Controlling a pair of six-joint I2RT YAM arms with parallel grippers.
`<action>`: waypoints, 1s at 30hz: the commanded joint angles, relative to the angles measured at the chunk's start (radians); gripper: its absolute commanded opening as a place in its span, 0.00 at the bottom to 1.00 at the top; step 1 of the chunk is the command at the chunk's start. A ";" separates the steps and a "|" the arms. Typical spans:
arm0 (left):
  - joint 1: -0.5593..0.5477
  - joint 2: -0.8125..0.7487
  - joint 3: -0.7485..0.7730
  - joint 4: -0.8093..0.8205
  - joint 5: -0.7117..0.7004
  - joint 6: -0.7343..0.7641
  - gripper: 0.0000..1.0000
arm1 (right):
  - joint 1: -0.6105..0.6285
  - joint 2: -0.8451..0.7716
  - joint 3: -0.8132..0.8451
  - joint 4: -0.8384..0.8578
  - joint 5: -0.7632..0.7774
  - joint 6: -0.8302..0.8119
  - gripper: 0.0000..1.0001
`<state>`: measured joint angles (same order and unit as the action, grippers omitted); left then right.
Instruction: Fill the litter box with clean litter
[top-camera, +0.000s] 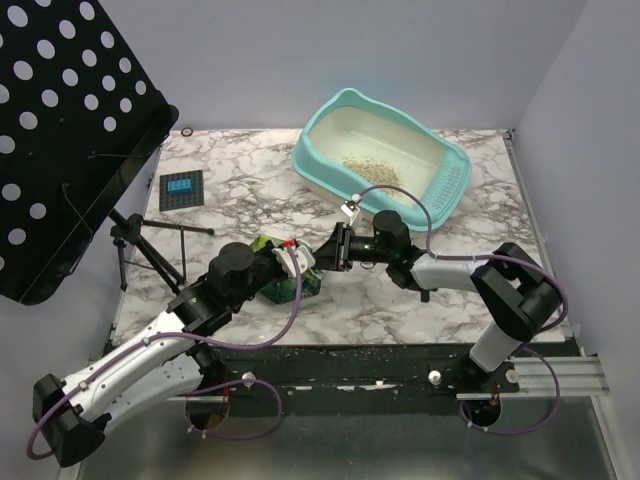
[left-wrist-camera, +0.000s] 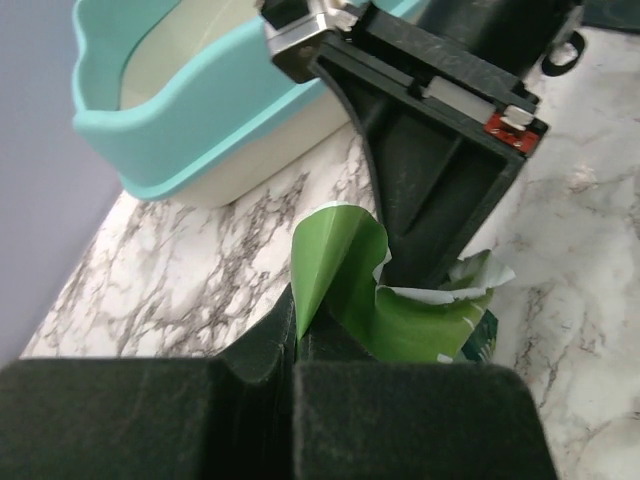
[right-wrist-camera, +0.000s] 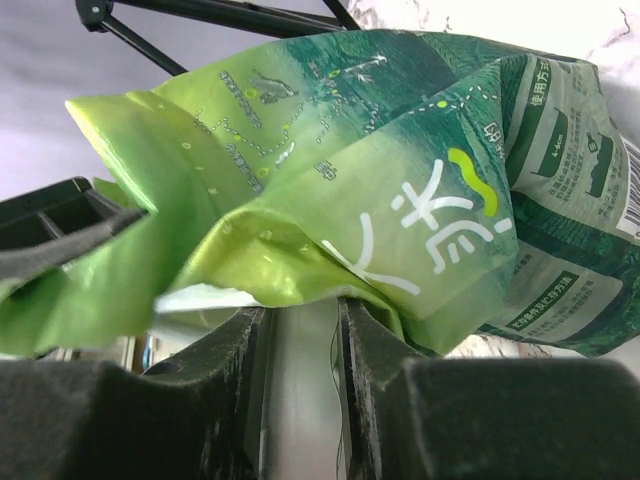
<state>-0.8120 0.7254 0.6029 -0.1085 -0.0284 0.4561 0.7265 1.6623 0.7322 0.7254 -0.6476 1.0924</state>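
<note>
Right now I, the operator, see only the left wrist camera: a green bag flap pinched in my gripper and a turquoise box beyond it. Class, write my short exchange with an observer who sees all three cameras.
Operator: Is any litter in the box?
Observer: Yes. From above, a small patch of litter lies on the floor of the litter box; most of that floor is bare.
Operator: What is the other arm doing?
Observer: Its own camera shows the right gripper close under the printed face of the green bag, with its fingers slightly apart. I cannot confirm a grip.
</note>
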 joint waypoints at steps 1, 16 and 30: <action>-0.001 0.028 -0.011 -0.007 0.260 -0.028 0.00 | 0.004 -0.048 0.012 0.140 0.029 0.007 0.00; -0.032 -0.015 -0.063 0.006 0.257 -0.033 0.00 | -0.070 -0.208 -0.177 0.246 -0.098 0.139 0.00; -0.067 0.016 -0.077 0.047 0.174 -0.033 0.00 | -0.162 -0.404 -0.367 0.284 -0.187 0.178 0.00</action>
<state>-0.8570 0.7277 0.5560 -0.0471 0.1257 0.4480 0.5987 1.3399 0.4103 0.8608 -0.7574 1.2396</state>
